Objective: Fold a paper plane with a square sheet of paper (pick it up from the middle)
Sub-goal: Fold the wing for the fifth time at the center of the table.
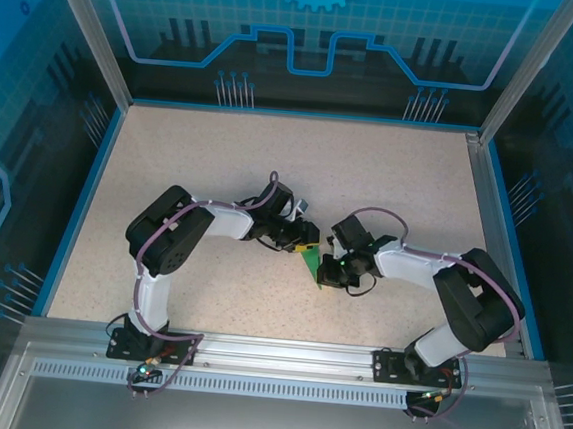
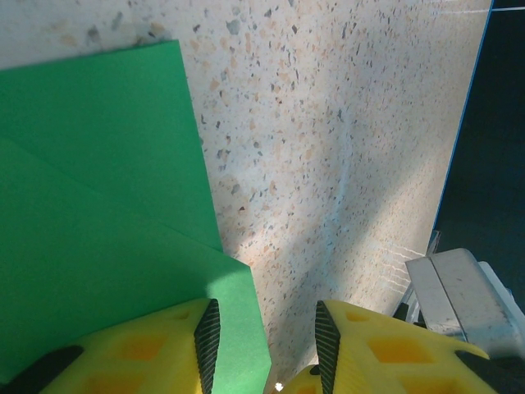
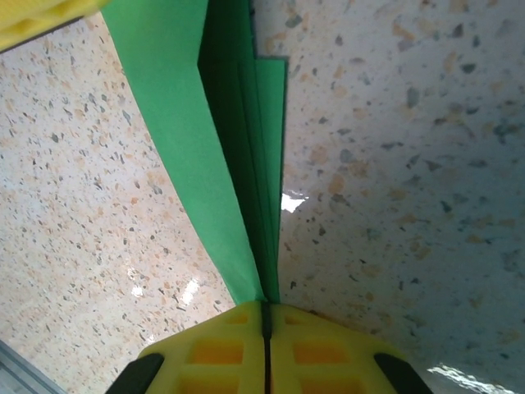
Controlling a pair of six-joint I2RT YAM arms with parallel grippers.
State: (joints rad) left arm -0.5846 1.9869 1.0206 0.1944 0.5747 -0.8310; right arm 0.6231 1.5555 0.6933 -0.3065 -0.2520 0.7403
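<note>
The green sheet of paper (image 1: 312, 267) is folded into layers and sits between the two grippers at mid-table. My right gripper (image 1: 332, 270) is shut on it. In the right wrist view the jaws (image 3: 266, 305) meet on the narrow end of the folded stack (image 3: 189, 123), which rises away from them with its layers slightly spread. My left gripper (image 1: 308, 247) is open at the paper's other side. In the left wrist view its left finger (image 2: 205, 336) rests over the overlapping green layers (image 2: 98, 205). The paper's edge reaches into the gap between the fingertips (image 2: 267, 320).
The speckled tabletop (image 1: 271, 163) stretches around the arms inside blue walls. A blue edge strip (image 2: 463, 123) and a grey metal part (image 2: 459, 287) lie to the right in the left wrist view. A yellow finger of the left gripper (image 3: 41, 16) shows at the right wrist view's top left.
</note>
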